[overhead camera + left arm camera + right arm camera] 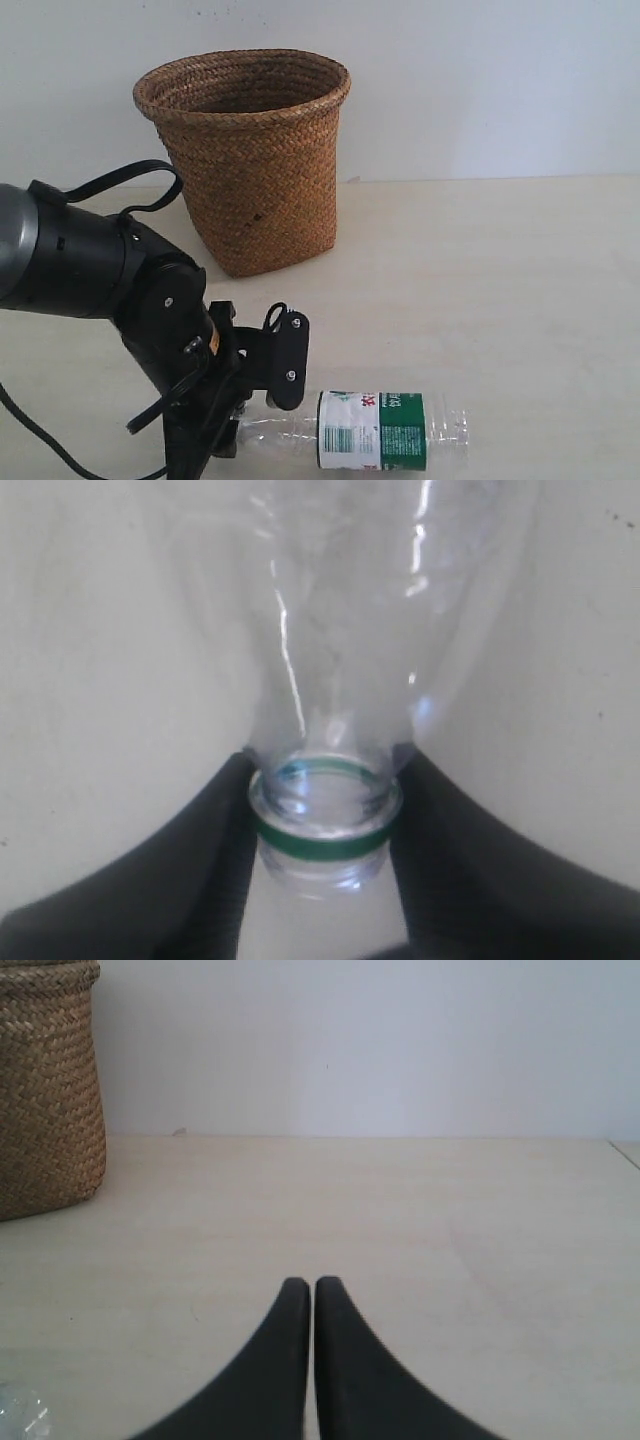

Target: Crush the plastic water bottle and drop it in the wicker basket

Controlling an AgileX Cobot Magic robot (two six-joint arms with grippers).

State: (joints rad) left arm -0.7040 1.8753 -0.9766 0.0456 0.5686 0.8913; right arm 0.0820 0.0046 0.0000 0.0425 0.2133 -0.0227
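Pale table point(520, 280), white wall point(500, 80) behind. The plastic water bottle point(372, 430) is lying on its side near the front of the exterior view, well apart from the wicker basket point(250, 170), which is standing upright at the back by the wall. The wrap label point(350, 432) is showing white and green panels with red characters, too small to read. The left gripper point(322, 820) is clamping the bottle's neck at its green ring, fingers point(215, 860) pressing both sides. The right gripper point(312, 1295) is sitting with fingers together, gripping nothing.
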